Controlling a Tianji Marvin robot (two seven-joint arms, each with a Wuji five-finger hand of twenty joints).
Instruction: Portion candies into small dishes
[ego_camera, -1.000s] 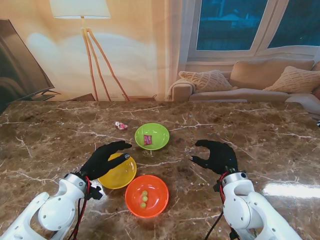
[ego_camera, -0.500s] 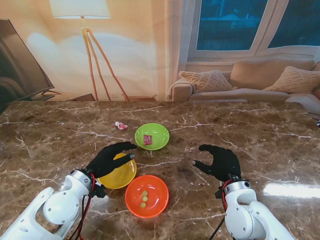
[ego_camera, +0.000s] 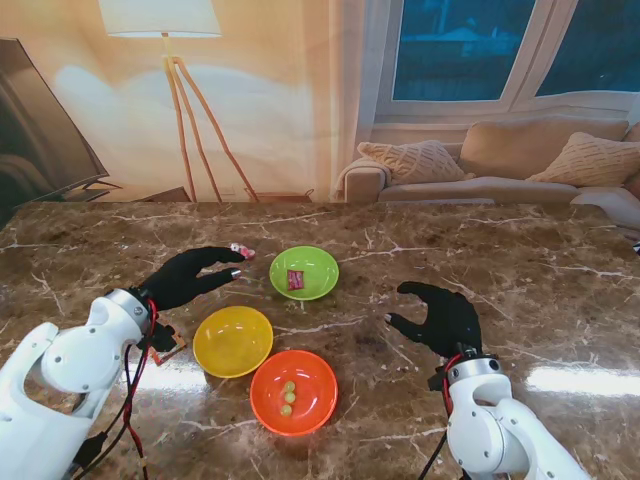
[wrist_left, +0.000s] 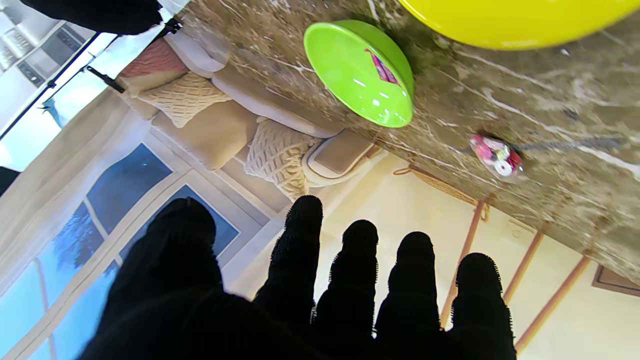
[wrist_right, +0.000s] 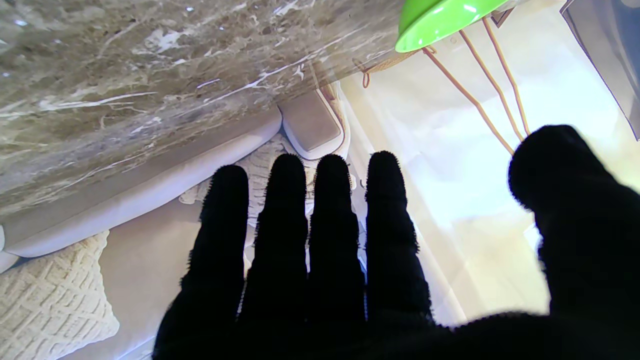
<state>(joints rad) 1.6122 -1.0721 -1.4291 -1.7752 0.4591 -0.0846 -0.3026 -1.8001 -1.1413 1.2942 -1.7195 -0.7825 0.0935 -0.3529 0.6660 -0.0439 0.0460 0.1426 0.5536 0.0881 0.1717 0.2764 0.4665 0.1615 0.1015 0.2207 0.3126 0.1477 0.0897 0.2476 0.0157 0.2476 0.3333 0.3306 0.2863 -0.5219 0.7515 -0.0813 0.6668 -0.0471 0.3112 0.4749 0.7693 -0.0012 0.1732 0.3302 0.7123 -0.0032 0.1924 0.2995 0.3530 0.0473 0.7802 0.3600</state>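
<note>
We cannot read the wrapper on the loose candy (ego_camera: 241, 251): from our stand it is only a small pink and white speck on the marble table (ego_camera: 560, 270), well in from the far edge and toward its left half. Our left wrist camera shows the same candy (wrist_left: 496, 156) a little better, a crinkled pink wrapper with a white round spot, its long axis running roughly across the line of our fingers, though which end is which stays unclear. Our left hand (ego_camera: 190, 277) hovers with fingers spread and nothing in it, its fingertips (ego_camera: 234, 271) near the candy but apart from it.

The green dish (ego_camera: 304, 272) sits just right of the candy and holds one red wrapped sweet (ego_camera: 295, 279), lying with its length pointing away from us. Nearer to us, the yellow dish (ego_camera: 233, 341) stands beside the orange dish (ego_camera: 293, 391), their rims almost touching; the orange one holds three small yellowish candies (ego_camera: 288, 396) in a short row running toward us. What those three are made of we cannot tell.

Our right hand (ego_camera: 438, 314) hangs over bare marble right of the dishes, fingers loosely apart and holding nothing. Its wrist view catches only the cut-off rim of the green dish (wrist_right: 440, 20).
</note>
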